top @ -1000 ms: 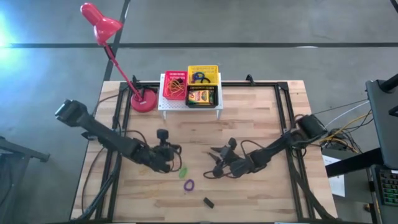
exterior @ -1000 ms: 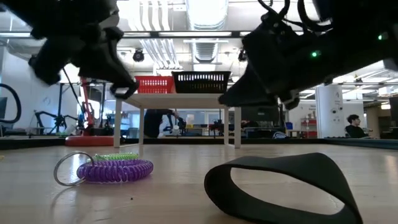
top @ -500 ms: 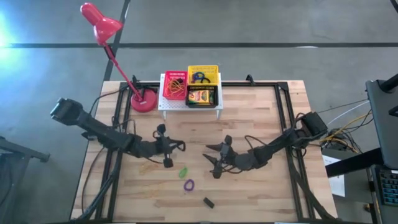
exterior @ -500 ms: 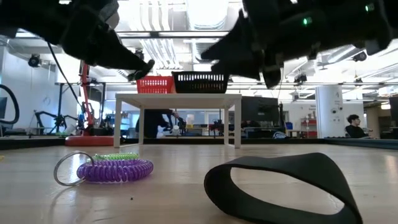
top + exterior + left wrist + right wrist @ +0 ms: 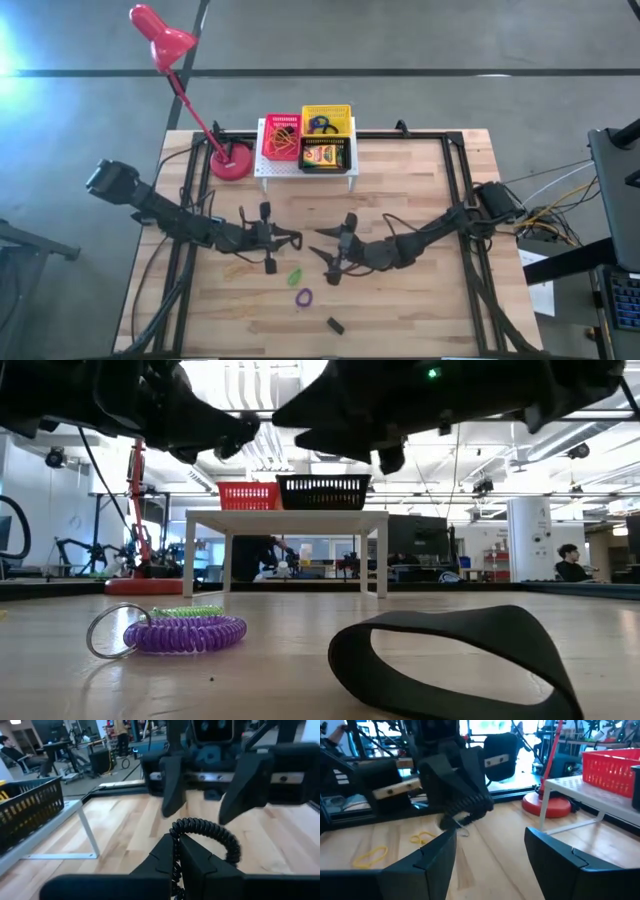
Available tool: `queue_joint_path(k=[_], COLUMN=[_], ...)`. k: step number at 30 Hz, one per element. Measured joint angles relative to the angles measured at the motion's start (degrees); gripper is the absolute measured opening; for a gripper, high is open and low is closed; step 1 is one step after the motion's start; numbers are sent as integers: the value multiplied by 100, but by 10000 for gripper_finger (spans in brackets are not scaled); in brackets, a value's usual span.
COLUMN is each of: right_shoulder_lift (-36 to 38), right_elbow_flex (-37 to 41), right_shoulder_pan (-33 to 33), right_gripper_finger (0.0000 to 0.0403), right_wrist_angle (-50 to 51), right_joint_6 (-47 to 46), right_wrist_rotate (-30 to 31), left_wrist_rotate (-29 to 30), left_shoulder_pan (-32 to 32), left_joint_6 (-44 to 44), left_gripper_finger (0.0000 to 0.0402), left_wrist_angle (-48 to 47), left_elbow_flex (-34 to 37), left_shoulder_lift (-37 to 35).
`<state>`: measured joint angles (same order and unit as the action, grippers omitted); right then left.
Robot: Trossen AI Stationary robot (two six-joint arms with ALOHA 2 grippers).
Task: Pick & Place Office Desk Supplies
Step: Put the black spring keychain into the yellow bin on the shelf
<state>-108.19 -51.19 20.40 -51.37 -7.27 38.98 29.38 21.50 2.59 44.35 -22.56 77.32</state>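
Observation:
My left gripper [image 5: 289,238] is above the table's middle, pointing level toward the right edge. It is shut on a black coiled elastic loop [image 5: 206,829], which also shows in the right wrist view [image 5: 468,806]. My right gripper [image 5: 323,251] faces it from the right, open and empty, a short way off the loop; its fingers [image 5: 171,785] show behind the loop. A green coil [image 5: 294,276], a purple coil [image 5: 303,297] and a black band [image 5: 335,324] lie flat on the table nearer the front. Tan rubber bands [image 5: 372,853] lie under the left arm. My left gripper pinches one side of the black coiled loop [image 5: 175,851] between its two shut fingers. The fingers come level from the table's left. The rest of the loop arches out past the fingertips [image 5: 220,835], lifted clear of the table.
A white rack [image 5: 305,168] at the table's far middle carries a red basket [image 5: 281,137], a yellow basket [image 5: 326,120] and a black basket with a crayon box [image 5: 323,156]. A red desk lamp's base [image 5: 231,162] stands left of it. Black frame rails run along the table's sides.
My left gripper has risen a little and turned level, pointing toward the right edge. My right gripper has risen and gone toward the table's left edge, nearing my left gripper. The coils and band on the table have stayed put.

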Motion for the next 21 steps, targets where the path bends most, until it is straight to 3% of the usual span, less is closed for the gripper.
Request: queue_joint_path(k=[11, 16, 21], right_shoulder_lift=[-833, -844, -775], right_elbow_flex=[-978, -1342, -1650], right_shoulder_pan=[-107, -102, -111], right_gripper_finger=[210, 175, 115], right_wrist_angle=[141, 1100, 2245], right_joint_6=[153, 26, -265], right_wrist_rotate=[-164, 159, 448], left_wrist_rotate=[62, 81, 58], left_shoulder_pan=[0, 4, 0], left_joint_6=[24, 4, -1], left_gripper_finger=[21, 22, 24], left_wrist_angle=[-168, -269, -343], left_elbow_flex=[8, 12, 9], left_shoulder_lift=[26, 50, 50])
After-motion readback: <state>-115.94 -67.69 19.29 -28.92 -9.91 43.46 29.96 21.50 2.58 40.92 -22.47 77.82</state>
